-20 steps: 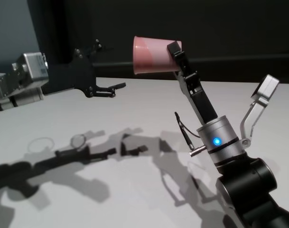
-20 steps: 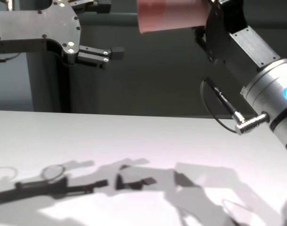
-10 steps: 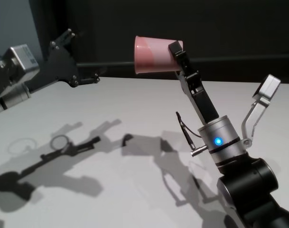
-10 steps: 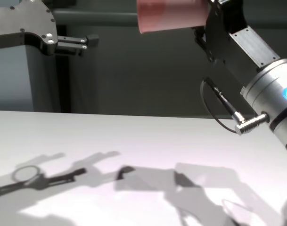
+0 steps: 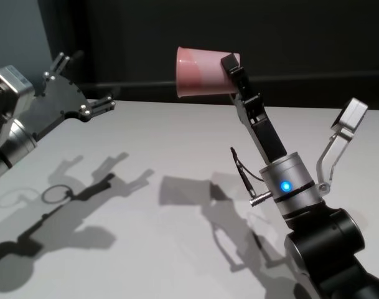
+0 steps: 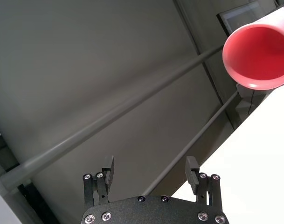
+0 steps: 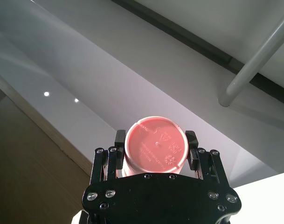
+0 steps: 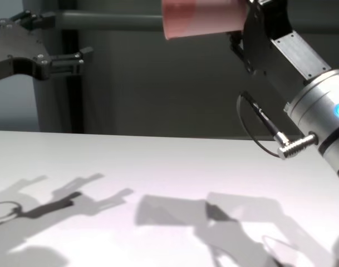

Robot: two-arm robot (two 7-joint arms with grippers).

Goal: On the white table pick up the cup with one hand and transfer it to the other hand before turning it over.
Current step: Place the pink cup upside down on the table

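The right claw [image 5: 231,70] is clamped on the cup [image 5: 201,73] near its base and holds it high above the table [image 5: 177,149], top centre of the head view. The cup lies on its side — rim toward frame left, base tucked between the claw's fingers. In the right wrist view the flat base faces the camera, pinched from both sides, so the grip looks centred and firm; my guess is this hold leaves the wrist free to roll the cup over.

The left claw [image 5: 77,84] sits at the upper left of the head view, well apart from the cup, fingers spread and holding nothing. It appears to have handed the cup off and to be out of the way of the turn.

The cup is smooth salmon-pink plastic, handleless, tapering to a narrower base. The left wrist view looks straight into its open mouth in the upper right corner — it seems empty.
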